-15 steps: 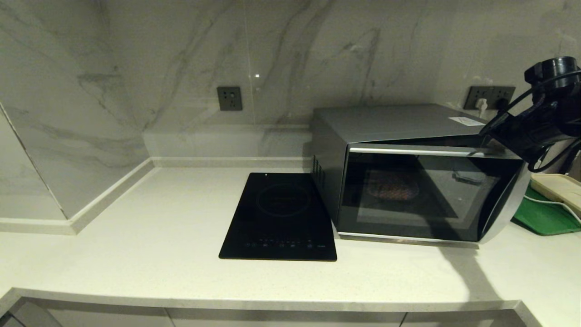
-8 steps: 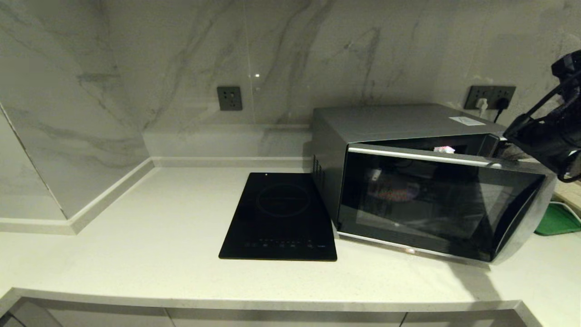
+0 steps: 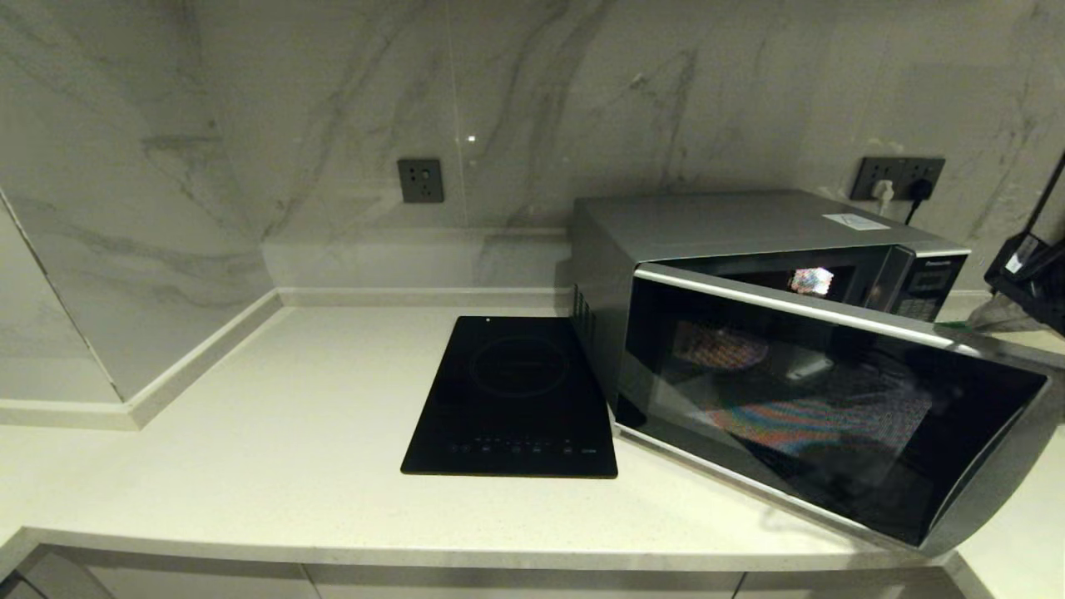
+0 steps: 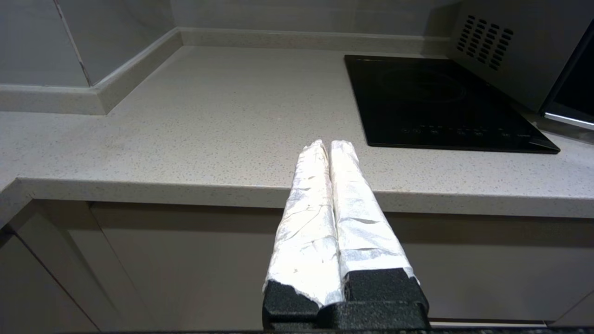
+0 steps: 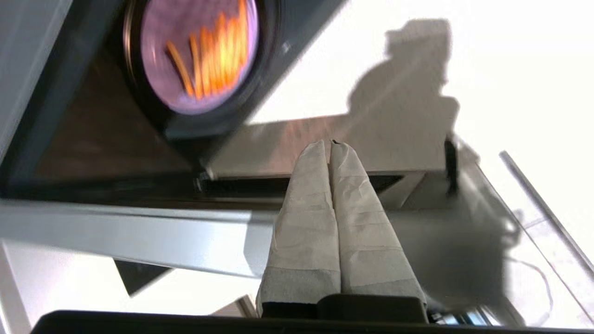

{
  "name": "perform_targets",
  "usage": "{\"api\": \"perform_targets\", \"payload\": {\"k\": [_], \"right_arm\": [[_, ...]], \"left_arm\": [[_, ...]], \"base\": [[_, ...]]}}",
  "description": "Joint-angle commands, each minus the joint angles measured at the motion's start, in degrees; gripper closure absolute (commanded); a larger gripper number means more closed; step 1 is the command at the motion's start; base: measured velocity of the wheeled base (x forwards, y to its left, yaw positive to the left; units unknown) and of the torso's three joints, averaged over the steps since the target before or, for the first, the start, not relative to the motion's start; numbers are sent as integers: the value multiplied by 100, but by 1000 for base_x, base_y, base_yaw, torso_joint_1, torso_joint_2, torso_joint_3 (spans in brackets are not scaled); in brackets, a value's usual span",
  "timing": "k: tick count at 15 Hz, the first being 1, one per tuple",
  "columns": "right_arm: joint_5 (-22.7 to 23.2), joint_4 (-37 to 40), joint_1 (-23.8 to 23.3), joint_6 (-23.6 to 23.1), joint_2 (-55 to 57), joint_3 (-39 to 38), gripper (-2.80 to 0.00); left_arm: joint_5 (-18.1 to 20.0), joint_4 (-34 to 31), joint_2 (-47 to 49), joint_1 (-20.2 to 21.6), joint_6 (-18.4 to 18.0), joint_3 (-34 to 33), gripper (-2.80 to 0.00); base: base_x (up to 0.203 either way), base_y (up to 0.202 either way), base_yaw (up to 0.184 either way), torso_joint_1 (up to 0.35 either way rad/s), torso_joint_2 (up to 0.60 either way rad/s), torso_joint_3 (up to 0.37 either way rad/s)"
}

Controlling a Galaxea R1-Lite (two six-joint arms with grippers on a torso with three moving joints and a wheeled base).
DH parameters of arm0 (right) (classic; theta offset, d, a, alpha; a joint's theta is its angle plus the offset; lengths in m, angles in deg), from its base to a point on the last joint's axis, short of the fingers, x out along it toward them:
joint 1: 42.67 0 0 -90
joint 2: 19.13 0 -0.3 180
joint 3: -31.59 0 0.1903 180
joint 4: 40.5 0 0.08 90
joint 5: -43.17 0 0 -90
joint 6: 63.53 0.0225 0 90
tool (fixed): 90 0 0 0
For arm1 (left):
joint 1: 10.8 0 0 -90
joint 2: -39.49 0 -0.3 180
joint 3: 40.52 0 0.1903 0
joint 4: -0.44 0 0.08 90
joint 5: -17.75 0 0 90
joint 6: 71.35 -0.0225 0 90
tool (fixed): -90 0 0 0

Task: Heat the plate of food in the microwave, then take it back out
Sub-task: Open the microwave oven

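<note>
Microwave door hung partly open; plate of food sat inside it, ready to come out. My right gripper, closed on nothing, hovered beside the microwave's door edge. Left gripper closed, parked low before the counter, left of the microwave.

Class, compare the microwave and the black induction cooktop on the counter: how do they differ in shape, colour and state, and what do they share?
The microwave is a tall silver-grey box; the induction cooktop is a flat black slab. The microwave's door hangs partly open, hinged at its left edge, with the plate of food inside; the cooktop carries nothing. The microwave's controls sit on an upright panel; the cooktop's lie flat along its front edge. Both rest side by side on the pale counter.
</note>
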Motion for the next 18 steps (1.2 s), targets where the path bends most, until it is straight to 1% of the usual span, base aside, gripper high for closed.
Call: {"api": "perform_targets", "payload": {"k": [1,6,9,10,11,13,14,16,17,18], "right_arm": [[88,31,17,-176,-561,-431,0],[433,467,36,-608,-1116,-932,0],[490,701,219,-679,-1354,-977,0],[597,800,250,-763,-1501,-1003,0],[715,906,256,-892,-1632,-1023,0],[979,1226,255,-1364,-1982,-1121,0],[1043,1288,252,-1512,-2112,-1213,0],[1066,1275,206,-1432,-2200,-1247,0],[1073,1223,102,-1213,-2195,-1247,0],[1085,1030,16,-861,-2174,-1278,0]], "left_arm": [[-2,5,0,4,4,-1,0],[-2,5,-4,0,4,-1,0],[-2,5,0,4,4,-1,0],[-2,5,-9,-4,4,-1,0],[-2,5,0,4,4,-1,0],[-2,5,-7,4,4,-1,0],[-2,5,-3,-2,4,-1,0],[-2,5,0,4,4,-1,0],[-2,5,-9,4,4,-1,0],[-2,5,0,-4,4,-1,0]], "base": [[0,0,0,0,0,0],[0,0,0,0,0,0],[0,0,0,0,0,0],[0,0,0,0,0,0],[0,0,0,0,0,0],[0,0,0,0,0,0],[0,0,0,0,0,0],[0,0,0,0,0,0],[0,0,0,0,0,0],[0,0,0,0,0,0]]}}
